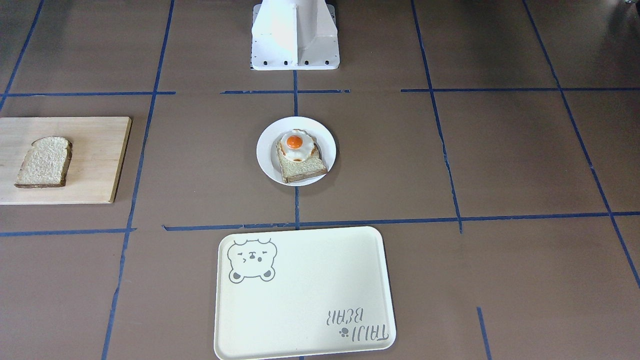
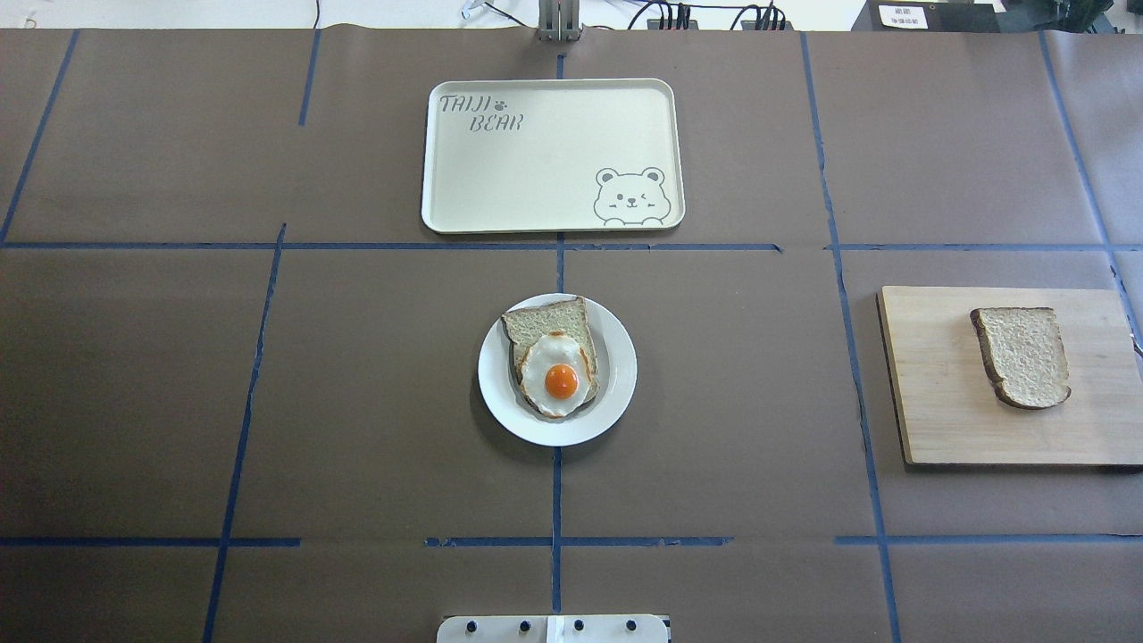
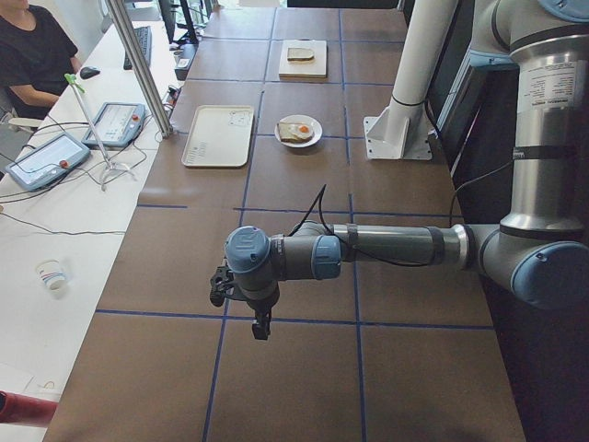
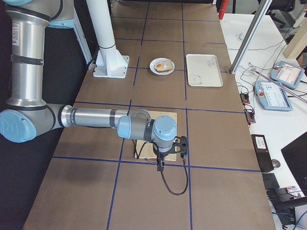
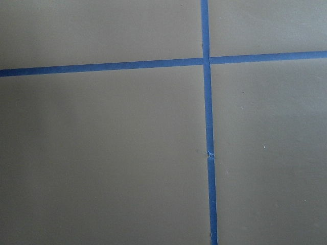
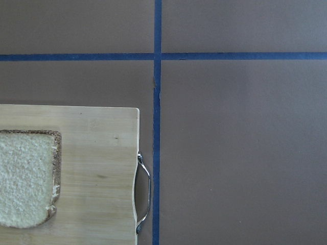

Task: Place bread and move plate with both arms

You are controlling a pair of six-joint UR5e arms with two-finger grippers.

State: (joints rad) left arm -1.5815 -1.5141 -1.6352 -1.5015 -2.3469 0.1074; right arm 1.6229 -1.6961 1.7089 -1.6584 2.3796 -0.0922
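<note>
Both arms are out over the bench (image 2: pixel 357 375), one at each end. The left tool (image 3: pixel 261 322) hangs above bare brown surface near the left end, touching nothing. It shows only from the side camera, so I cannot tell whether it is spread or closed. It's the same with the right tool (image 4: pixel 160 164), which is poised over the right end beside the wooden board (image 2: pixel 938 393) and is too small to judge.

The bread (image 2: pixel 1022 355) lies flat on that board by the right edge of the bench. The plate (image 2: pixel 616 393) sits dead centre and carries another slice (image 2: pixel 549 321) topped with a fried egg (image 2: pixel 561 379). The tray (image 2: pixel 536 179) lies at the middle of the far edge.

The overhead and front cameras catch neither arm. The right wrist camera picks up the board's metal handle (image 6: pixel 144 191) and the bread's crust, while the left wrist camera sees only crossing blue tape (image 5: pixel 207 127).
</note>
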